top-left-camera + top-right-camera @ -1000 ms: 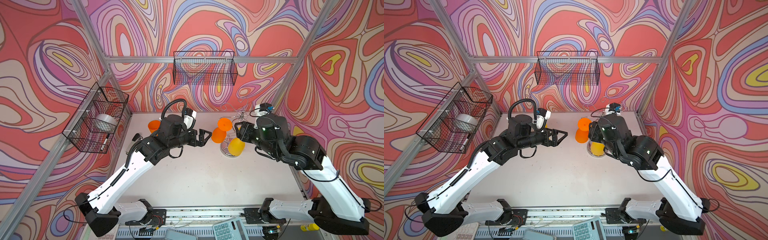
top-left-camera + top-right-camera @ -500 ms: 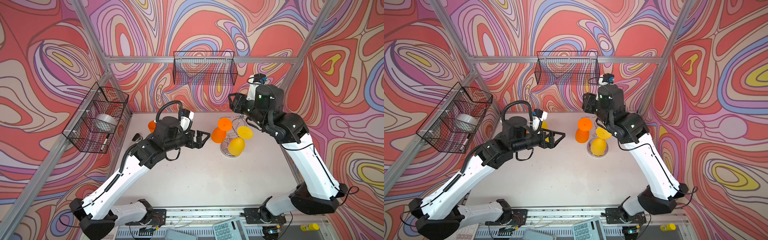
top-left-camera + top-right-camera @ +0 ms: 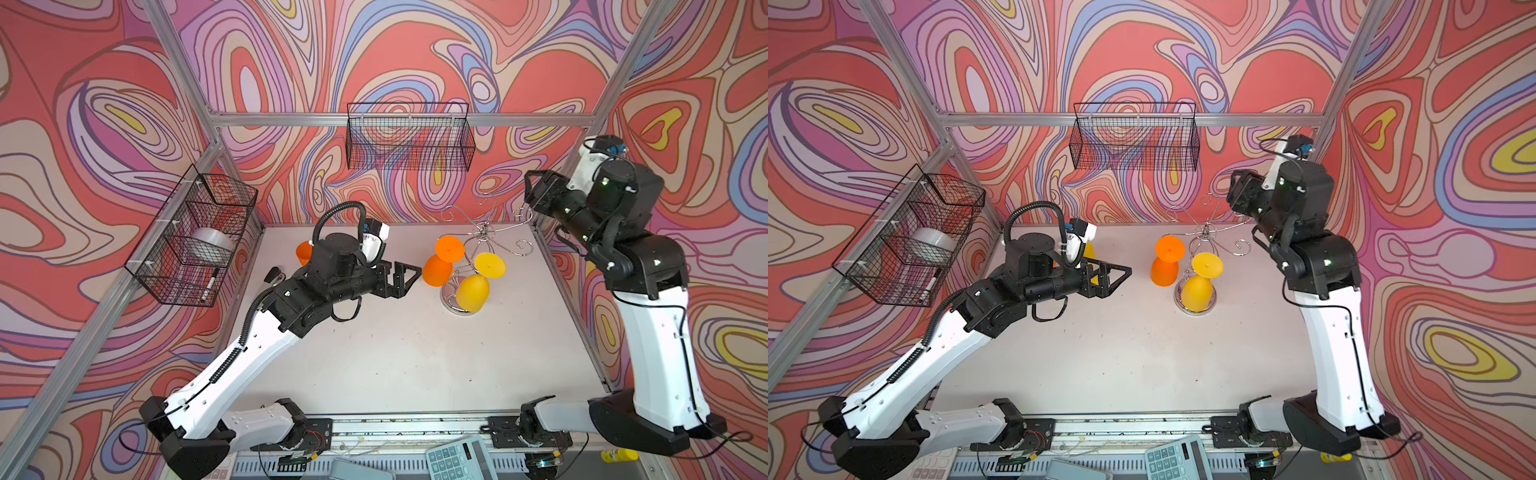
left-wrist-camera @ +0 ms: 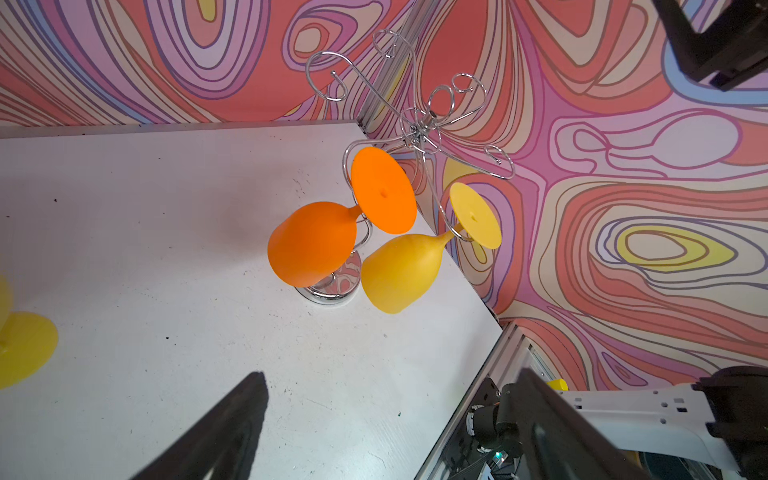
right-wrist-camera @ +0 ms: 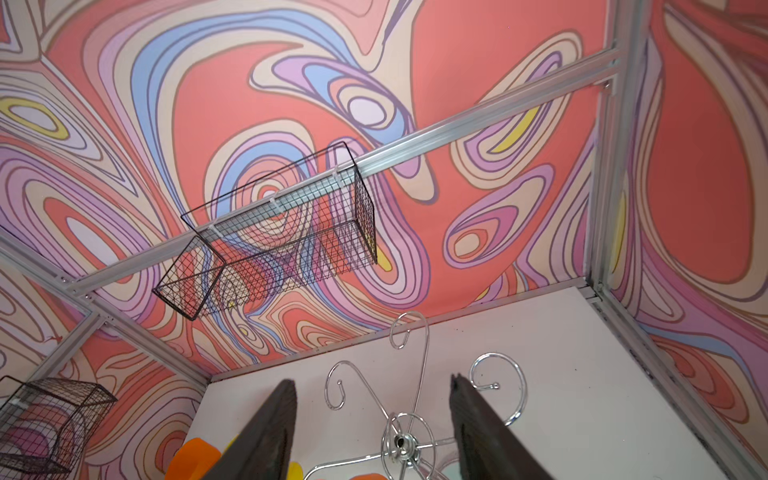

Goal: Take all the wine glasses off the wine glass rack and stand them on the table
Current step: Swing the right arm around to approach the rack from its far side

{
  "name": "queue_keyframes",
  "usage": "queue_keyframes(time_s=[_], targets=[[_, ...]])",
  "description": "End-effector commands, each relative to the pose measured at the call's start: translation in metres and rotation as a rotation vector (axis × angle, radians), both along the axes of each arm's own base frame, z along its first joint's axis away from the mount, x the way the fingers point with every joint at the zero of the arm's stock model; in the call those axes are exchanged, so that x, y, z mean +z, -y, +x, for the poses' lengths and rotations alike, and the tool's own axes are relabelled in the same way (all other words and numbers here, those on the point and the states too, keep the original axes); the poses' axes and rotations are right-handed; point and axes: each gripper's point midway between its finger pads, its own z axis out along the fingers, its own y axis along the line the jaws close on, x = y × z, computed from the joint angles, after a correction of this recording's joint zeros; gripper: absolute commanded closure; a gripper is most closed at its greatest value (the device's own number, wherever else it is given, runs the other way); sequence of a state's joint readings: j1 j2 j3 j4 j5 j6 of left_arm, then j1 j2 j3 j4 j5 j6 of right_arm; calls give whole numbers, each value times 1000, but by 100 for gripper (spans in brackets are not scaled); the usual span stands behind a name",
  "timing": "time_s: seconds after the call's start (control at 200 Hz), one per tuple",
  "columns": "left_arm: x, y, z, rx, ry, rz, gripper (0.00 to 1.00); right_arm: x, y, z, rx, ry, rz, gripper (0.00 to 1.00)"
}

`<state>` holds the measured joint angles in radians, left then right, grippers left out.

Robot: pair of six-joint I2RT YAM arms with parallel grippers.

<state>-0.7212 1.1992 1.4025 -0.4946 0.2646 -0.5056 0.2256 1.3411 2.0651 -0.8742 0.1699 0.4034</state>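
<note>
Right tool (image 5: pixel 372 379) higher; roll (image 3: pixel 210 245) in basket (image 3: pixel 174 287)

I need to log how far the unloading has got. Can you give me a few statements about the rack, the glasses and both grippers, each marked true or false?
1. An orange glass and a yellow glass both hang on the wine glass rack. True.
2. The left gripper is shut on the orange glass. False: it is open, holds nothing and stops short of the glass.
3. The right gripper is open near the rack's top hooks and holds nothing. True.
4. The rack lies tipped over. False: it stands upright on its round base.
</note>
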Motion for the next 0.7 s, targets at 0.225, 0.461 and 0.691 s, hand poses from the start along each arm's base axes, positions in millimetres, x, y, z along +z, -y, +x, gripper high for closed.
queue_keyframes(time_s=[0.225,0.461,0.691], targets=[[7,4,-5,-27,11,-31,7,-55,48,-3,-110,-125,-2,32],[6,3,-8,-38,19,-23,7,-69,65,-5,-143,-125,-73,12],[6,4,-6,-51,50,-1,6,-105,61,7,-109,-196,-97,6]])
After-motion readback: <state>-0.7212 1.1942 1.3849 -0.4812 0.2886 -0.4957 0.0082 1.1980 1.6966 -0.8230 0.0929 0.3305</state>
